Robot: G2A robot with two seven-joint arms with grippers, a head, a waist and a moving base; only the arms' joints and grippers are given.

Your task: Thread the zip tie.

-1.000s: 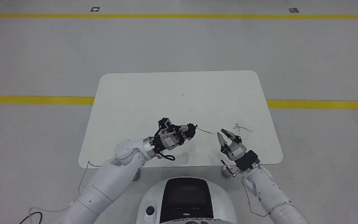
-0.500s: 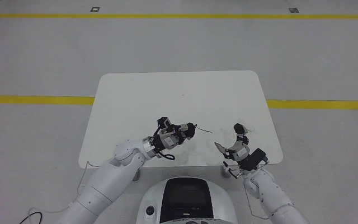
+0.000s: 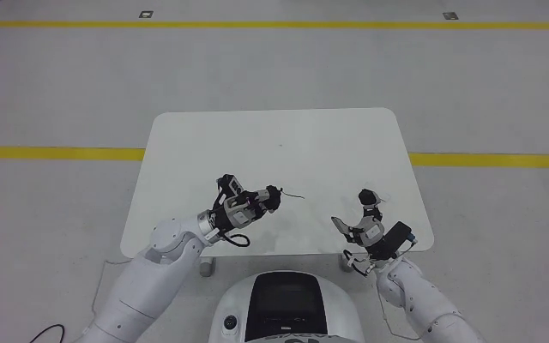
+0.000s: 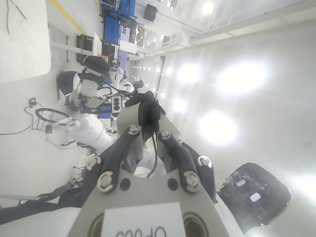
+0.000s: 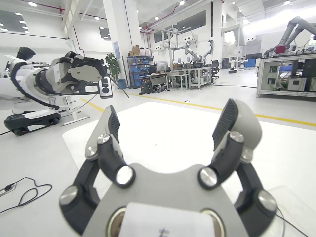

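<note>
Left pincer point(image 3: 274, 195) clamping zip tie point(image 3: 294, 195), white table point(image 3: 274, 146), yellow-lined floor point(image 3: 257, 69)

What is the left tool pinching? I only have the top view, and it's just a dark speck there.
Observer: Left wrist view: the left tool is shut on a thin black plastic zip tie. The strap runs back between the fingers.
Operator: Right tool carrying anything?
Observer: No. Right wrist view: the right tool is open, with nothing between its ribbed black pads.
Operator: Tie end resting on the table?
Observer: No. The right wrist view shows the left tool raised, with the tie's free end sticking out in the air, off the white rounded table.
</note>
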